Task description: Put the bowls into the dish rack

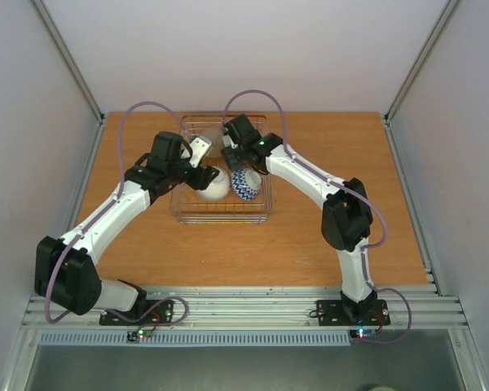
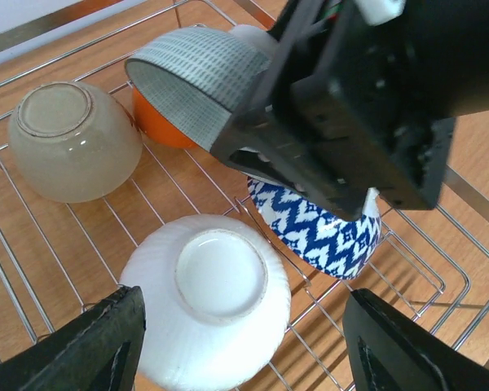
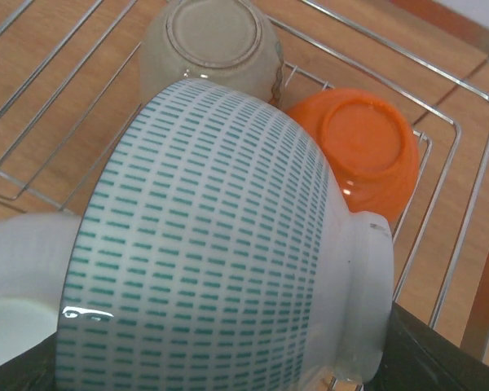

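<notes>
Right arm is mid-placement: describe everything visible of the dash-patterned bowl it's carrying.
The glossy white, ceramic-looking bowl with rows of short teal dashes has a plain white foot ring. It is tipped on its side in the right gripper's jaws, above the silver wire dish rack. It sits close to the upturned orange bowl and the upturned beige bowl. Whether it touches either one is unclear.
</notes>
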